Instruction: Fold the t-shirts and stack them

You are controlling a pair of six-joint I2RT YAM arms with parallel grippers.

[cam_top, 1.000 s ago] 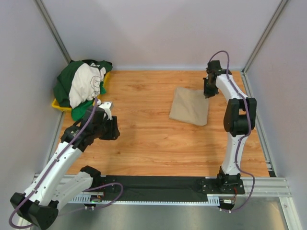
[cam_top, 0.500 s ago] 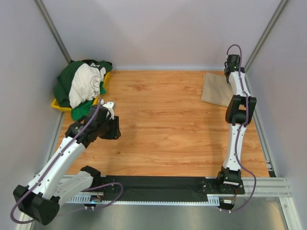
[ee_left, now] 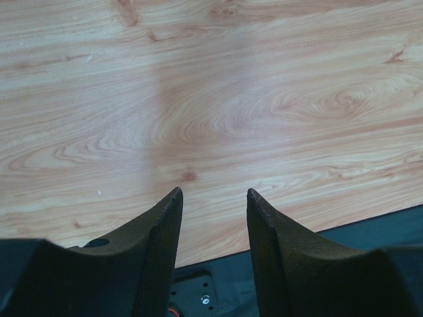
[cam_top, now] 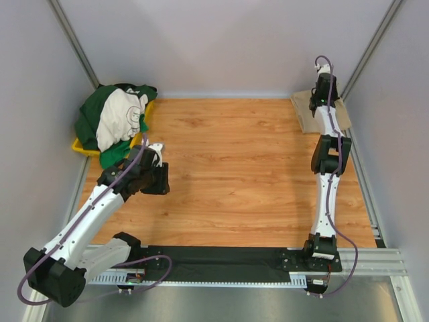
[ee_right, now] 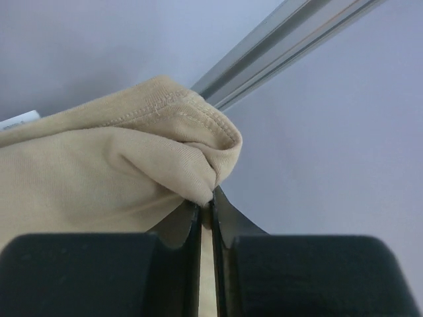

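Observation:
The folded tan t-shirt (cam_top: 305, 113) lies in the far right corner of the wooden table. My right gripper (cam_top: 323, 80) is shut on a bunched hem of it, close to the back wall. In the right wrist view the tan t-shirt (ee_right: 99, 165) is pinched between my shut fingers at the right gripper (ee_right: 206, 201). A pile of t-shirts sits at the far left: dark green (cam_top: 94, 111), cream-white with a faint print (cam_top: 120, 117) and bright green (cam_top: 112, 156). My left gripper (cam_top: 161, 180) is open and empty over bare wood; it also shows in the left wrist view (ee_left: 213, 191).
A yellow tray (cam_top: 82, 147) lies under the pile at the left wall. An aluminium corner post (ee_right: 284, 39) and the grey walls stand right behind the right gripper. A black strip (ee_left: 370, 228) runs along the table's near edge.
My right gripper has carried the tan t-shirt from the middle right of the table into the far right corner. The left arm has shifted only slightly.

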